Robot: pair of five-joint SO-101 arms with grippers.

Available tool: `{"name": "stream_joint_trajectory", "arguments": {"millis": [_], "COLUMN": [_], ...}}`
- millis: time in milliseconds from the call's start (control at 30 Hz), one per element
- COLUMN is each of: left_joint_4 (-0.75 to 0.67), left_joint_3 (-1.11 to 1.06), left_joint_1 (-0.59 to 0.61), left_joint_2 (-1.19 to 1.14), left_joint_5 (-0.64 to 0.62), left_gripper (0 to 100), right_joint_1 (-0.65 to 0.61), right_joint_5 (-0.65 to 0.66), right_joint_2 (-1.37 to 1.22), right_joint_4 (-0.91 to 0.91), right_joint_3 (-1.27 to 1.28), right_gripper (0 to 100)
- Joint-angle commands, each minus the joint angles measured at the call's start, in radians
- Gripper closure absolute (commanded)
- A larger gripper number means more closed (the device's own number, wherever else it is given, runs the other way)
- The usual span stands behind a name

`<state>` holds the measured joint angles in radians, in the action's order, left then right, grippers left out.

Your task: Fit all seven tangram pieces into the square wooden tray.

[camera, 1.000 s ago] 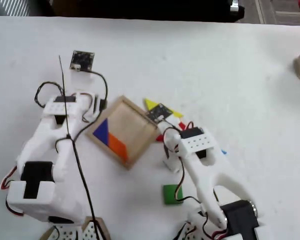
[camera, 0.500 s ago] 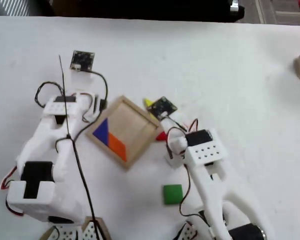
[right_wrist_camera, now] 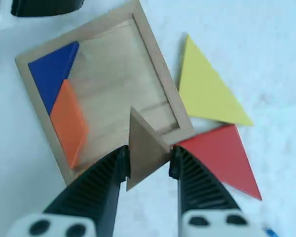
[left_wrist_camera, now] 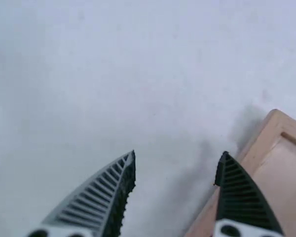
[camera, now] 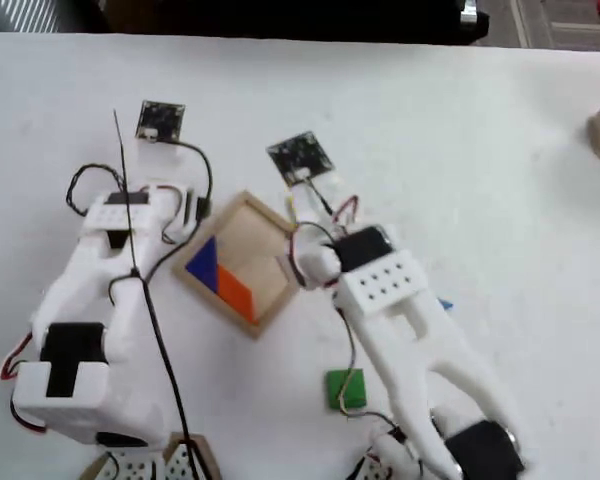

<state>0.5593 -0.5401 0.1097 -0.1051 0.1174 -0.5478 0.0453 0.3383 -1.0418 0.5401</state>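
White table [camera: 430, 120]: R fingers [right_wrist_camera: 101, 180] tight on brown triangle [right_wrist_camera: 143, 148] over wooden tray [right_wrist_camera: 160, 69] corner; L fingers [left_wrist_camera: 111, 192] apart by tray edge.

White left arm [camera: 90, 290]: boxy printed shell, black servo block [camera: 73, 352] toward 6 o'clock end, black square camera board [camera: 162, 120] at 12 o'clock end. Thin black cable [camera: 150, 300] along it, red wire at base's 9 o'clock side.
White right arm [camera: 420, 340]: perforated plate [camera: 383, 283] with grid of small holes, second black board [camera: 300, 155] at 11 o'clock end, red and black wires there.
left gripper [left_wrist_camera: 177, 158], right gripper [right_wrist_camera: 149, 154]: dark ribbed fingers tapering to points, white bases, dark screw holes.
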Motion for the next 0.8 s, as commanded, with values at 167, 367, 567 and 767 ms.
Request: {"name": "stream_joint_trajectory", "arguments": {"millis": [167,367,567,767], "left_joint_4": [-0.029,-0.031,-0.031,-0.031], "left_joint_3": [0.049,0.049,0.049,0.049], "left_joint_1": [0.015,0.015,0.013,0.013], "left_joint_2": [0.004,0.004,0.004,0.004], "left_joint_5": [0.002,0.002,0.002,0.000], "left_gripper": [73,73,73,73], "right_joint_1": [-0.054,-0.054,-0.068,0.045], "right_joint_5": [-0.014,-0.014,-0.012,-0.011], "right_joint_2": [-0.420,-0.608,-0.570,-0.329], "right_joint_4": [0.163,0.177,0.094,-0.105], "right_joint_3": [-0.327,-0.440,-0.442,-0.404], "right_gripper": [93.5,77.8,71.1,81.5]}}
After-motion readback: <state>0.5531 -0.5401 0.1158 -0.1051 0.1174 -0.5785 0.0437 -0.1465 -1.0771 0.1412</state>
